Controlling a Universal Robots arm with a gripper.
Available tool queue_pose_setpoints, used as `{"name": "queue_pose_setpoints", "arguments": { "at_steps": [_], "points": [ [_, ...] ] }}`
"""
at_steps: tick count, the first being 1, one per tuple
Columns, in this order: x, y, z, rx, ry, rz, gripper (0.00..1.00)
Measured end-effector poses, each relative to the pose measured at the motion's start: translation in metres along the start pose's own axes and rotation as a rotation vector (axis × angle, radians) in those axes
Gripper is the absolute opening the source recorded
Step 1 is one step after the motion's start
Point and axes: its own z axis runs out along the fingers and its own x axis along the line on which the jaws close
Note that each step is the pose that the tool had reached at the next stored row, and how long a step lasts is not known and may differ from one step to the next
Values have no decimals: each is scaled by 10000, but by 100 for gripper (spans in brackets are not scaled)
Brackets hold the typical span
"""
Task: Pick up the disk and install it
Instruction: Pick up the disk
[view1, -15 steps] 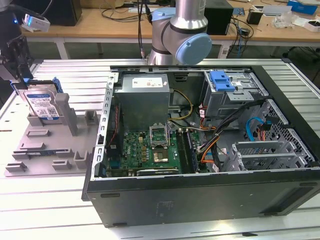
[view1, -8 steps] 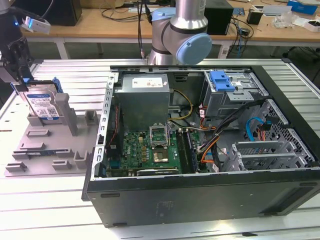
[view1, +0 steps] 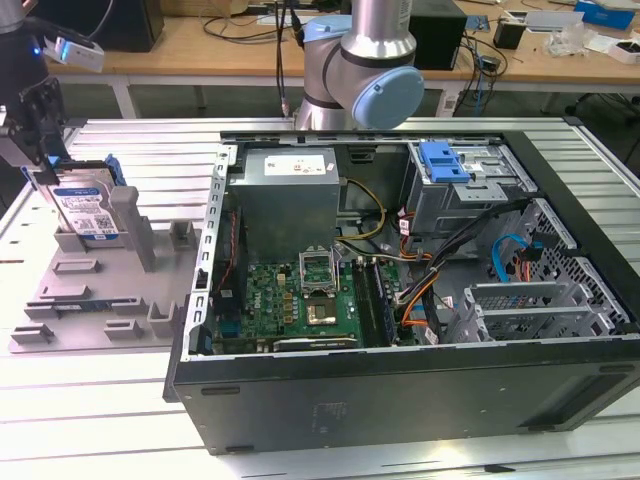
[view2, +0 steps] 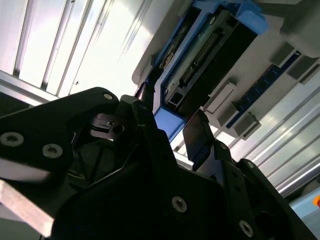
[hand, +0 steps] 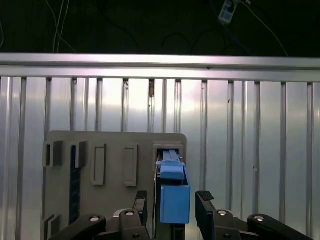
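Hand: the black two-fingered hand (view1: 45, 150) hangs at the exterior view's left, over the upper end of the disk. In both wrist views I see its fingers (hand: 206, 205) spread, one on each side of the disk's blue end. The first wrist view shows a gap on both sides, so it is pinching nothing.

Disk: the flat silver hard drive with a white-and-blue label and a blue plastic carrier frame (view1: 85, 205) stands on edge in its holder, leaning slightly, outside the computer. In the first wrist view its blue end (hand: 175, 197) sits between the fingers. In the second wrist view I look along its dark connector edge (view2: 210, 50).

Holder: a grey plastic fixture plate with raised blocks and slots (view1: 90, 290) lies flat on the bench. The disk is in a slot near the plate's far edge, beside a tall grey post (view1: 128, 215).

Computer: a black tower case lying on its side with the panel off (view1: 400, 390) is right beside the holder, towards the exterior view's right. Inside I see a green circuit board (view1: 300, 295) and a larger grey box with a white label (view1: 290, 195).

Cage: the grey metal cage with a blue plastic latch (view1: 470, 185) sits in the case's far corner, with no disk in it that I can see.

Bench: a ribbed aluminium bench (view1: 90, 400) carries both holder and case.

Arm: the silver-and-blue robot arm (view1: 365, 60) rises behind the case.
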Motion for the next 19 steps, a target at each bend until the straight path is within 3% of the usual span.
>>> {"name": "queue_pose_setpoints", "arguments": {
  "at_steps": [19],
  "points": [
    [-4, 36, 34, -1, -2, 31, 51]
  ]
}}
